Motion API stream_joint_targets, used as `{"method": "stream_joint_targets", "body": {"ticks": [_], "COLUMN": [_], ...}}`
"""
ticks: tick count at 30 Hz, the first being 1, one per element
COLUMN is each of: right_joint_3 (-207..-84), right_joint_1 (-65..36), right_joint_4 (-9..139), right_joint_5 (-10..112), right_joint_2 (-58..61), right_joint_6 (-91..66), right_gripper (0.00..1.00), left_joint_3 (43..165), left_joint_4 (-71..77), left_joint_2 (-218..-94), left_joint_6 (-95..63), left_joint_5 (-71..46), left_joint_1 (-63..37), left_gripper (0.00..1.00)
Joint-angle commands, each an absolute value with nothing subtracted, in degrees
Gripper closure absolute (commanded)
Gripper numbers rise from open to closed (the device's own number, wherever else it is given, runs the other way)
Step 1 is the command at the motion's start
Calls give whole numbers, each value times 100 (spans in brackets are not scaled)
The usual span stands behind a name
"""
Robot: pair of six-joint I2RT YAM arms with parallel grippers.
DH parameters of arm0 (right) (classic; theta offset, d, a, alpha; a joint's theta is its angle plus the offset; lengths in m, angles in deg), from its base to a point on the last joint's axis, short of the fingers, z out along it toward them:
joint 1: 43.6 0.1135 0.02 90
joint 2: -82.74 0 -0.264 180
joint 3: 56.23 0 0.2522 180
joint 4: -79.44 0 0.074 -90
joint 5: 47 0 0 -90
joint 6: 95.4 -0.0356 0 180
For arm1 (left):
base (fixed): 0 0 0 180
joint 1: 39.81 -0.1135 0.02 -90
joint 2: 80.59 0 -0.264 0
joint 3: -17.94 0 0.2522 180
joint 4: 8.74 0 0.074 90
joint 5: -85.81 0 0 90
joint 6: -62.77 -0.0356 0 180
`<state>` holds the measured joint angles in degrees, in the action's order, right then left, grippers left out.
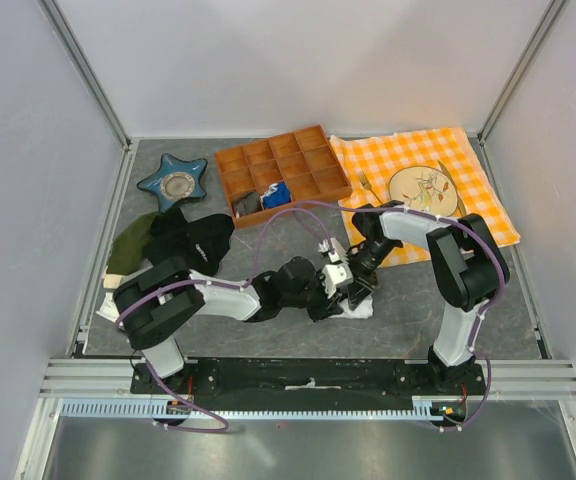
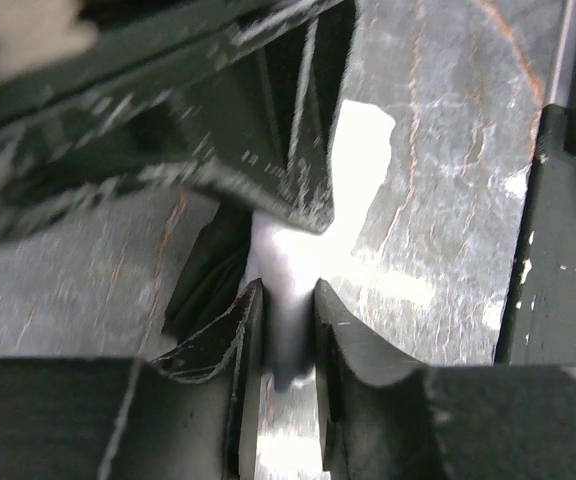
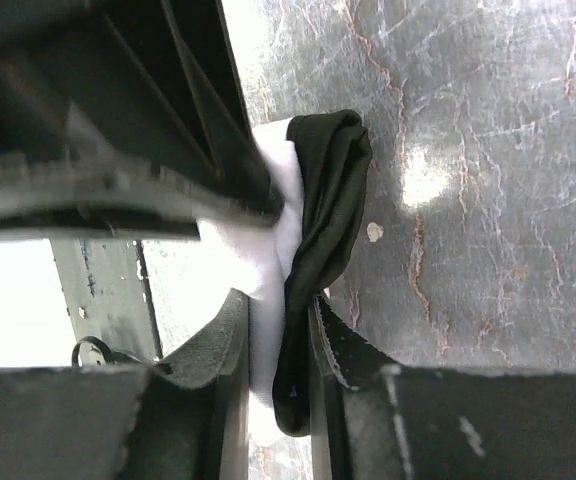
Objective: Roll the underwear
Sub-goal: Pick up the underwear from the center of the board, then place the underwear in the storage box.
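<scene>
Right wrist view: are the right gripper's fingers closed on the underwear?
Yes, the right gripper pinches the underwear, white fabric and black trim, between its fingers.

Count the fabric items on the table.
At least 7: underwear at centre, near edge; black clothing heap at left; olive-green cloth beside it, further left; orange checked cloth far right; pale cloth under the heap; a dark grey and a blue folded piece in the brown box. The arms may hide more.

Left claw [image 2: 288, 312], right claw [image 3: 278, 322] pinched narrow (tips facing, close).
</scene>
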<state>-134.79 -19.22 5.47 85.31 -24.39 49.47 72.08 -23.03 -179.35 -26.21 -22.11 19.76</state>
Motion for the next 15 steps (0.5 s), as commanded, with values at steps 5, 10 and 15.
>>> {"method": "stream_joint_targets", "body": {"ticks": [5, 10, 15], "right_joint_3": [-13748, -14450, -15461], "right_joint_1": [-1899, -1960, -1987], "right_joint_4": [398, 161, -68], "right_joint_5": [8334, 8370, 8150], "right_joint_2": [-2502, -2396, -2554], "right_joint_6": [5226, 5182, 5129], "right_gripper": [85, 85, 85], "left_joint_3": [6581, 6475, 6641], "left_joint_4": [-1196, -396, 928], "left_joint_2": [-16070, -14794, -13642], "left_joint_6": [-2116, -1976, -1458], "left_joint_5": [-1255, -1149, -1096], "left_joint_1": [1706, 1206, 276], "left_gripper": [58, 55, 45]}}
